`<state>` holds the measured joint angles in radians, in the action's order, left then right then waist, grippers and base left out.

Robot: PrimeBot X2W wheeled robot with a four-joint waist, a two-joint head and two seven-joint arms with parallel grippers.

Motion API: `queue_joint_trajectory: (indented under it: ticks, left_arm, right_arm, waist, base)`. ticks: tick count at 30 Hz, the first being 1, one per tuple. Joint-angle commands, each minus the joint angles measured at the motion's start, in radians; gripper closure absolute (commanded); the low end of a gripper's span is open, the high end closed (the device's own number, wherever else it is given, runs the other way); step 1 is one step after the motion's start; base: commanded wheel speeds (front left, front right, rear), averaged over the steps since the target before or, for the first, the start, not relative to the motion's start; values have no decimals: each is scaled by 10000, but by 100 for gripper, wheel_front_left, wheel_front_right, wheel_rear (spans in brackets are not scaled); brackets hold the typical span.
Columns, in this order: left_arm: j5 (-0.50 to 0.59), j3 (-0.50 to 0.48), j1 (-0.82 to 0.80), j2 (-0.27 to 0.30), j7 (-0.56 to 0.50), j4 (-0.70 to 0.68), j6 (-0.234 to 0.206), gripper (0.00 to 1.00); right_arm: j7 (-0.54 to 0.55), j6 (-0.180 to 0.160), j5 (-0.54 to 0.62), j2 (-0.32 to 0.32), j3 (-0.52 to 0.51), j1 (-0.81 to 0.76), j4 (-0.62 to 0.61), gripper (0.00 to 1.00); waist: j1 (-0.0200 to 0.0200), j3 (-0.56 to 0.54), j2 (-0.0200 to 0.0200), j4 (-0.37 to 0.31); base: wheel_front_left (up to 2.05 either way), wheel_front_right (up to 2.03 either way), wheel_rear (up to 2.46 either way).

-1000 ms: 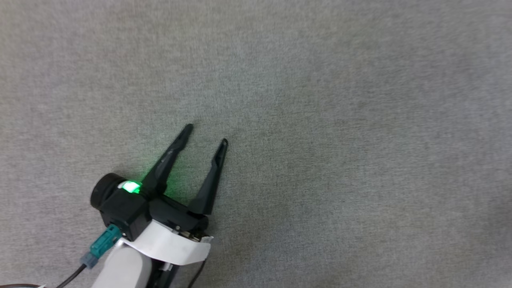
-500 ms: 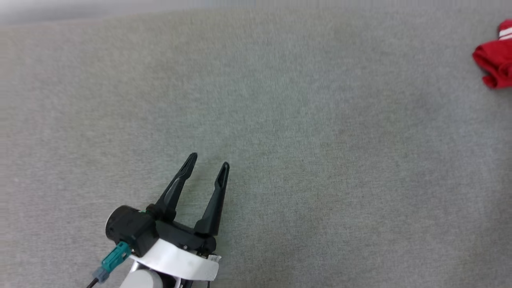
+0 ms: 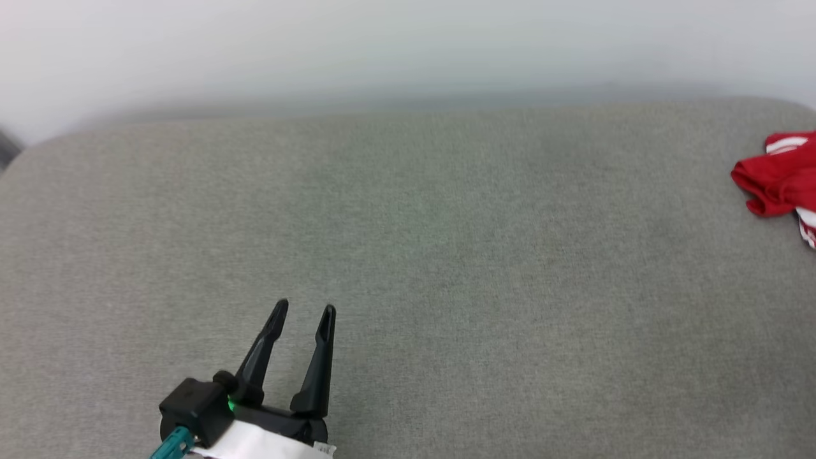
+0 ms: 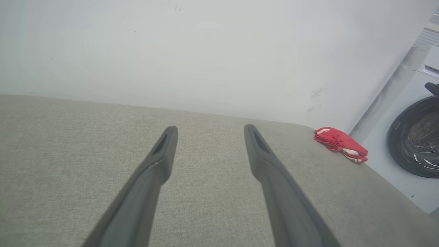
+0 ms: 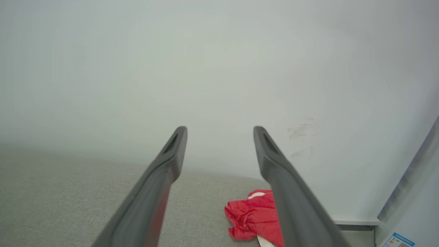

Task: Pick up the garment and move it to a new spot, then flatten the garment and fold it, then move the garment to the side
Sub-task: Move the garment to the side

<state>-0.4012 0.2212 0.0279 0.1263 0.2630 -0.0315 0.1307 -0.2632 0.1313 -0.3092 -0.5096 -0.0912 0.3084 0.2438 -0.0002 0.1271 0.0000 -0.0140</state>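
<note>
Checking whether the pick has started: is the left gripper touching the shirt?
Apart. Head view shows the left gripper at lower left, the shirt at the right edge, grey surface between.

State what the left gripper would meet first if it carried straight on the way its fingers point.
From the left gripper, that line reaches the grey surface near its far edge, or the white wall behind; depth is unclear. The garment lies well to its right.

The left gripper (image 3: 305, 308) has two long, matte black fingers (image 3: 317, 370), each tapering to a slim tip with a narrow slot near the end. They rise from a boxy black housing (image 3: 191, 408) bearing a small green light (image 3: 231, 404), a teal connector (image 3: 171, 446) and a white band (image 3: 255, 444). The right gripper (image 5: 220, 129) has matching dark fingers.
</note>
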Motion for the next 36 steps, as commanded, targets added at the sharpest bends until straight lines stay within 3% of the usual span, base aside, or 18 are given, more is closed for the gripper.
queue_joint_trajectory:
  ticks: [1, 8, 14, 24, 36]
  left_arm:
    - [-86, -42, 244, -45, 16, 90, -5, 0]
    - [-25, 50, 748, 138, 16, -113, -5, 0]
    - [534, -299, 1141, 132, 16, -184, -3, 0]
    - [1099, -1417, 1686, -106, 16, -243, -3, 0]
    - [1369, -2005, 1990, -338, 16, -396, -5, 0]
  right_arm:
    - [-7, -12, 307, 476, -362, -983, -722, 0]
    - [-8, -12, 905, 2237, -1164, -3640, -3155, 0]
    - [-9, -11, 1436, 3188, -1159, -5094, -4329, 0]
    - [-11, -12, 1730, 4050, -1260, -6210, -4913, 0]
    - [-11, -11, 1615, 4315, -812, -6439, -4595, 0]
  waist:
    - [2, -449, 0, 242]
    - [2, -1148, 0, 541]
    - [2, -1373, 0, 876]
    - [2, -1500, 0, 961]
    - [2, -1458, 0, 705]
  base:
    - [0, 0, 0]
    - [0, 0, 0]
    - [0, 0, 0]
    - [0, 0, 0]
    - [0, 0, 0]
